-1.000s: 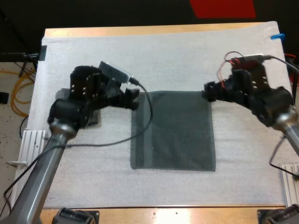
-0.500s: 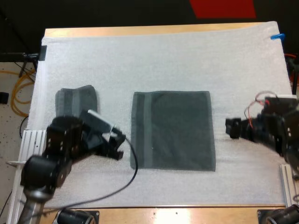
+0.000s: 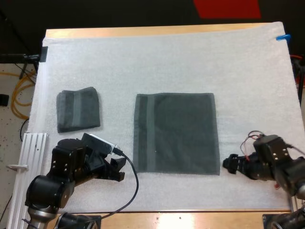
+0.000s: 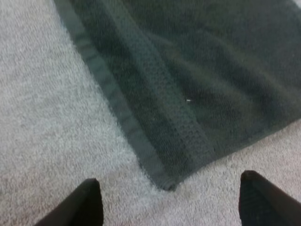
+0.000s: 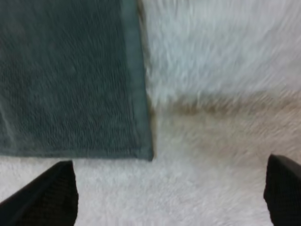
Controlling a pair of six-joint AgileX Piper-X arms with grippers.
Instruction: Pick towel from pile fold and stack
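Note:
A dark grey-green towel [image 3: 176, 132] lies flat and spread out in the middle of the white mat. A smaller folded towel [image 3: 78, 109] rests at the mat's left side. My left gripper [image 3: 120, 169] sits high beside the flat towel's near left corner [image 4: 164, 181], fingers [image 4: 80, 207] wide apart and holding nothing. My right gripper [image 3: 229, 164] is just off the near right corner [image 5: 146, 153], also open with its fingers [image 5: 51, 190] clear of the cloth.
The white mat [image 3: 167, 62] covers most of the wooden table. A ribbed metal rail [image 3: 33, 143] runs along the mat's near left edge, another at the near right [image 3: 295, 183].
Both arms have swept from the towel's far corners toward me, down along its left and right sides, and now sit at its near corners. The towel has not moved.

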